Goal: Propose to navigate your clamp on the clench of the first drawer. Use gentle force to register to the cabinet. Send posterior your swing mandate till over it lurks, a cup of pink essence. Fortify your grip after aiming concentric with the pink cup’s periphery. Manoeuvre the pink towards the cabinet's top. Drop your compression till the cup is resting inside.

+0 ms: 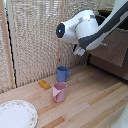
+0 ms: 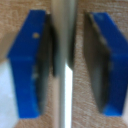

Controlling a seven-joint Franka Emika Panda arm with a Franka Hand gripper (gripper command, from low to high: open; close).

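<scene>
In the wrist view my clamp point(image 2: 64, 65) straddles the clench point(image 2: 63, 105), a slim silver bar against the brown front of the first drawer point(image 2: 85, 117). The blue fingers point(image 2: 27, 65) sit either side of the bar. One pad lies close against it and the other stands a little off, so the clamp is open. In the exterior view the bulky white arm point(image 1: 82, 30) reaches to the dark cabinet point(image 1: 114, 50) at the exterior view's right and hides the clamp. The pink cup point(image 1: 59, 92) stands upright on the wooden table top, well below and away from the arm.
A blue mug point(image 1: 63, 73) stands just behind the pink cup. A small orange block point(image 1: 44, 84) lies toward the exterior view's left of them. A patterned white plate point(image 1: 15, 114) sits at the lower left. A pale slatted screen point(image 1: 35, 40) forms the back wall.
</scene>
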